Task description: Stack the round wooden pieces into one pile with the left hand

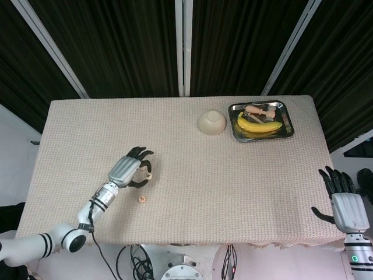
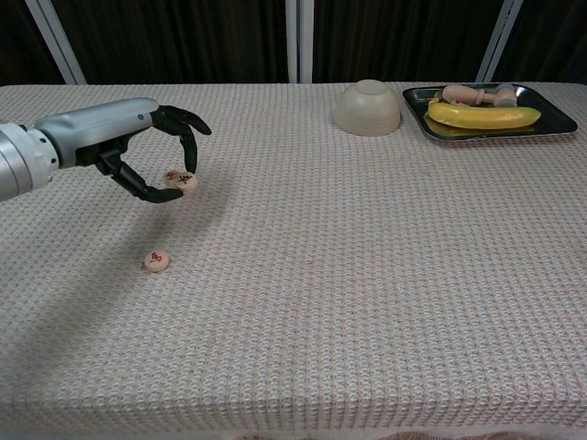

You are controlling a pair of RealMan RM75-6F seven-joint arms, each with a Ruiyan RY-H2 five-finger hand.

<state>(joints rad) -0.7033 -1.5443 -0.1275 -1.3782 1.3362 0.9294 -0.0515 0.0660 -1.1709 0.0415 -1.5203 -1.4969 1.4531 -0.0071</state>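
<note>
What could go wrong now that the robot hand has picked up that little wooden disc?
1. The left robot hand pinches the disc only at its fingertips, so it might slip and roll away across the cloth.
2. The other discs lying on the table are small, so the held one could land off-centre, slide off, or nudge one aside.
3. The woven cloth looks bumpy, so a pile there may sit tilted.

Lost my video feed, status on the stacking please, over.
Left hand pinches one round wooden piece above the table. Other two pieces lie apart, unstacked. Right hand open at table edge. Nothing directly between them.
</note>
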